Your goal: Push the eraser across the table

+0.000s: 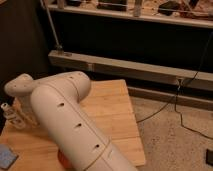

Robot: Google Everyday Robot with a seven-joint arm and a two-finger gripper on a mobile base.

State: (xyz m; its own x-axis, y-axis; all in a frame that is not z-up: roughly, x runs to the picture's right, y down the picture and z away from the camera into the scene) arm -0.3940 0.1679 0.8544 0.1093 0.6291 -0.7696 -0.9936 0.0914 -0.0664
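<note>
Surface (112, 115): light wooden top of parallel planks, pale yellowish-brown and squarish, filling the lower left and centre of the frame; its right edge and far corner are in plain sight.
Arm (65, 115): thick white jointed limb with small dark holes along its casing, running from the bottom centre up to a rounded elbow at mid left and covering much of the surface's left half.
Claw (14, 119): low at the far left edge, below the elbow and close over the surface; open or closed, cannot tell.
Eraser: not made out anywhere on the visible planks; position cannot be told.
Blue pad (6, 156): flat, lying on the surface at the lower left corner.
Orange object (62, 157): partly showing beside the arm at the bottom edge.
Floor (175, 145): speckled grey, lower right.
</note>
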